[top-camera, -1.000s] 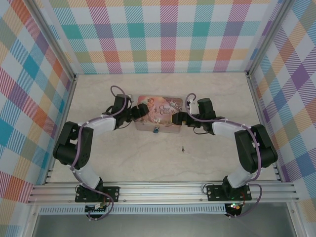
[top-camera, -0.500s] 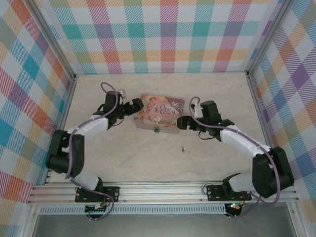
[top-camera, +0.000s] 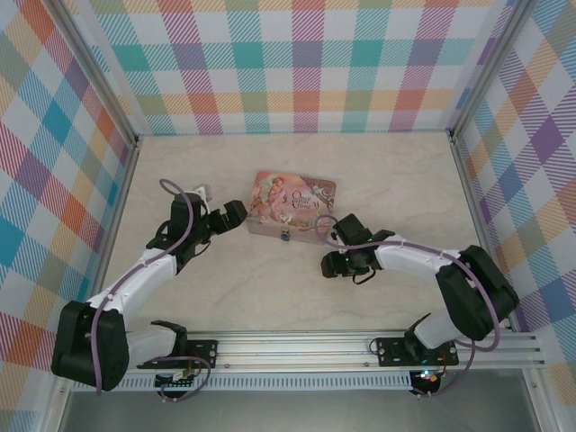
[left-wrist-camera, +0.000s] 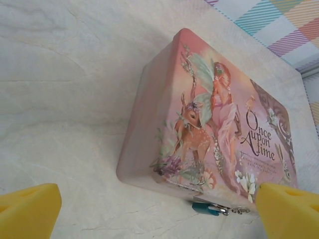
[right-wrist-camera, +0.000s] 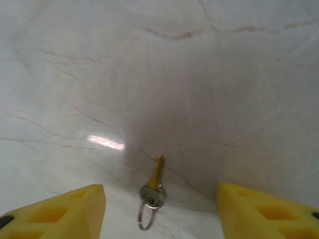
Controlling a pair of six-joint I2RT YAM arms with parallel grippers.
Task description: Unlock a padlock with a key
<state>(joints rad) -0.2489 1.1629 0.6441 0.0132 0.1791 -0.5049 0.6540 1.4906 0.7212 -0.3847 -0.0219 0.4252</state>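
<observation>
Left arm stretched forward-left, my left gripper (top-camera: 232, 214) near left end of pink tin (top-camera: 292, 202), fingers (left-wrist-camera: 27, 209) wide apart, holding nothing. Right arm folded inward, my right gripper (top-camera: 333, 265) tipped down at table (top-camera: 225, 288) in front of tin, fingers (right-wrist-camera: 271, 211) spread either side of key (right-wrist-camera: 155, 180), not touching it. Tin lid closed, contents hidden. Padlock (left-wrist-camera: 206, 208) hangs at tin's front edge.

Bare marble around the pink tin (top-camera: 292, 205)
The tin is the bulky obstacle on the table (top-camera: 396, 171). To its left, bare surface separates it from the left gripper (top-camera: 236, 214), whose fingers are spread. The padlock (top-camera: 284, 237) juts from its near wall. Nearer still, the key (right-wrist-camera: 155, 179) lies unobstructed between the right gripper's (top-camera: 335, 265) spread fingers.
</observation>
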